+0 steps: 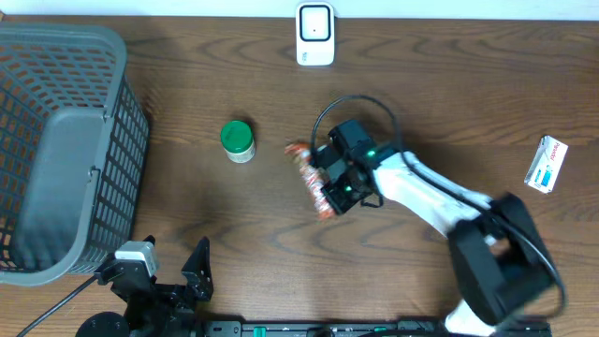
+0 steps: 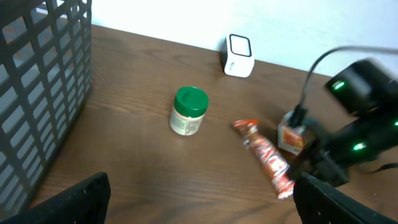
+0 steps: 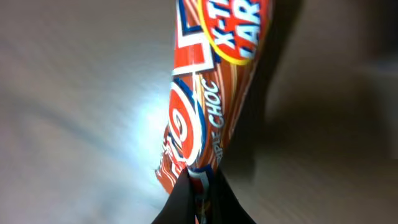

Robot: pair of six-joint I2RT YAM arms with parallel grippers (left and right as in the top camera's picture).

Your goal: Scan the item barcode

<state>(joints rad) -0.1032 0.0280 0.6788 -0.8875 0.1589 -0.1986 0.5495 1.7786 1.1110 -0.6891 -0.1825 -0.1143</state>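
The item is a long orange-red chocolate bar wrapper [image 1: 310, 176] held just above the wooden table, seen close up in the right wrist view [image 3: 211, 81]. My right gripper [image 3: 199, 186] is shut on the wrapper's near end; from overhead it sits at the bar's lower end [image 1: 331, 195]. No barcode shows on the visible face. The white scanner [image 1: 315, 35] stands upright at the table's far edge, well apart from the bar. My left gripper [image 2: 199, 205] hovers open and empty near the front edge, left of the bar [image 2: 264, 155].
A small jar with a green lid [image 1: 238, 140] stands left of the bar. A large grey mesh basket [image 1: 56, 140] fills the left side. A small white box [image 1: 547, 164] lies at the far right. The right arm's cable loops above the bar.
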